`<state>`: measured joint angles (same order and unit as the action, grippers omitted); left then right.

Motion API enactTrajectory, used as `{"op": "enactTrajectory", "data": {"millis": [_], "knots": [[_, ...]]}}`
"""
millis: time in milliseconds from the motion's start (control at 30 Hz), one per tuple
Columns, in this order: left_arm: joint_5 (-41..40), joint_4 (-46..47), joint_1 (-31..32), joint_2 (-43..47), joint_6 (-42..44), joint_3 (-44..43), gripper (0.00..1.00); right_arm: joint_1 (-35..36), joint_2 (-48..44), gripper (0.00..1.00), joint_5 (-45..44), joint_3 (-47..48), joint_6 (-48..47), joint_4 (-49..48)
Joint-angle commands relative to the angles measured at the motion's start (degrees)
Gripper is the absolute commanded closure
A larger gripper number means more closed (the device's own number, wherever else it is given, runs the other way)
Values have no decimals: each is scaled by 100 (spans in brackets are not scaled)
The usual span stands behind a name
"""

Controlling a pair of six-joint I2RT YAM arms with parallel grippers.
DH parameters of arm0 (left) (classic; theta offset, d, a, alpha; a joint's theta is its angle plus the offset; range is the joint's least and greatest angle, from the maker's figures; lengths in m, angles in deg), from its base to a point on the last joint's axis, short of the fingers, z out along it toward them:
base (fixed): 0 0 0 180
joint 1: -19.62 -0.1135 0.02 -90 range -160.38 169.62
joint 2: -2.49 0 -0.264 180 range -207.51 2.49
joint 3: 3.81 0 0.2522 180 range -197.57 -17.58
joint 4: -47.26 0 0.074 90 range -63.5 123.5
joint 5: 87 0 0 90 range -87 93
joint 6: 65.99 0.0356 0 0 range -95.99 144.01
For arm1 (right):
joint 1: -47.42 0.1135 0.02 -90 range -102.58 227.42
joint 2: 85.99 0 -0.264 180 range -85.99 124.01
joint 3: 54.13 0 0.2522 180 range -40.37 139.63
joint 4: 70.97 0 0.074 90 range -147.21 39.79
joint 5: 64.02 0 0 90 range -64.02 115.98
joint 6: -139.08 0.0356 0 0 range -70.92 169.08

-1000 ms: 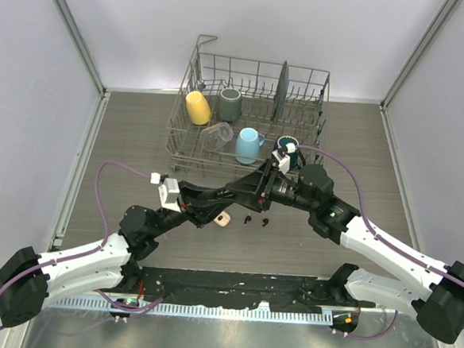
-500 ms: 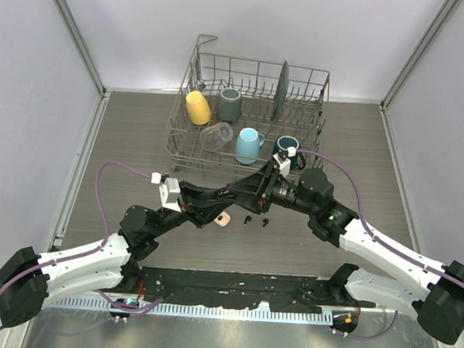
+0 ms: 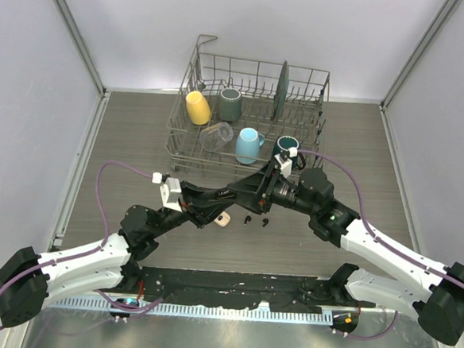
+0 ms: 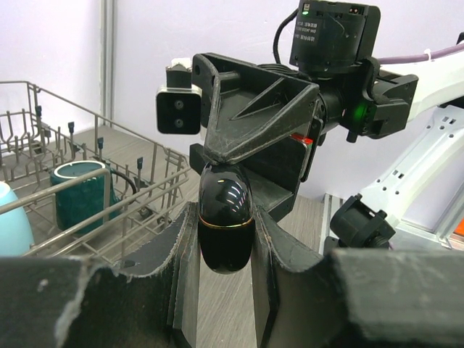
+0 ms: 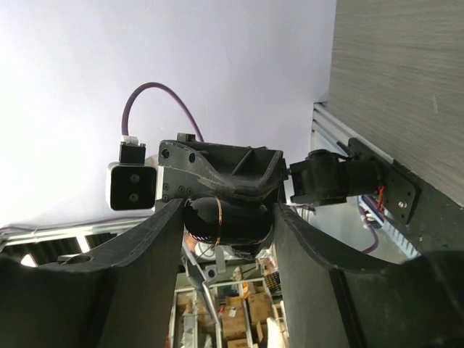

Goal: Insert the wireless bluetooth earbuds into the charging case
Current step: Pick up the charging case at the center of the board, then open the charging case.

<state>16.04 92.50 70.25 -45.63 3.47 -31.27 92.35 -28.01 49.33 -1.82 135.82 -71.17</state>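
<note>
A glossy black oval charging case (image 4: 225, 232) with a thin gold seam is held above the table between both grippers. My left gripper (image 4: 225, 217) is shut on its sides. My right gripper (image 5: 226, 217) faces it and is opening at the case's ends. In the top view the two grippers meet, left (image 3: 229, 196) and right (image 3: 247, 192), and hide the case. Two tiny black earbuds (image 3: 247, 220) (image 3: 264, 222) lie on the table just below them. A small cream-white piece (image 3: 223, 220) lies to their left.
A wire dish rack (image 3: 256, 62) stands behind the grippers. It holds a yellow mug (image 3: 198, 107), a grey-green mug (image 3: 230, 104), a light blue mug (image 3: 248, 146), a dark teal mug (image 3: 286, 146), a clear glass (image 3: 217, 135) and a dark plate (image 3: 282, 90).
The right arm's wrist has barely moved. The left gripper stays shut on the case while the right one opens; the earbuds on the table have not moved.
</note>
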Motion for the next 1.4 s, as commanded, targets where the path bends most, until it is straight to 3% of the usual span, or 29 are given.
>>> {"op": "enactTrajectory", "data": {"millis": [0, 300, 600, 800, 1367], "knots": [[-65, 850, 34, 145, 102, -151, 100, -37, -128, 43, -446, 390, -605, 991], [-47, 771, 34, 180, 137, -178, 100, -37, -251, 41, -665, 479, -764, 1289], [-56, 384, 34, 408, 190, -186, 100, -45, -893, 44, -1360, 811, -2054, 2114], [-38, 322, 34, 365, 208, -230, 100, 42, -612, 49, -1167, 1690, -3100, 2978], [-3, 314, 34, 31, 208, -432, 100, 482, -146, 48, -947, 2192, -3629, 3259]]}}
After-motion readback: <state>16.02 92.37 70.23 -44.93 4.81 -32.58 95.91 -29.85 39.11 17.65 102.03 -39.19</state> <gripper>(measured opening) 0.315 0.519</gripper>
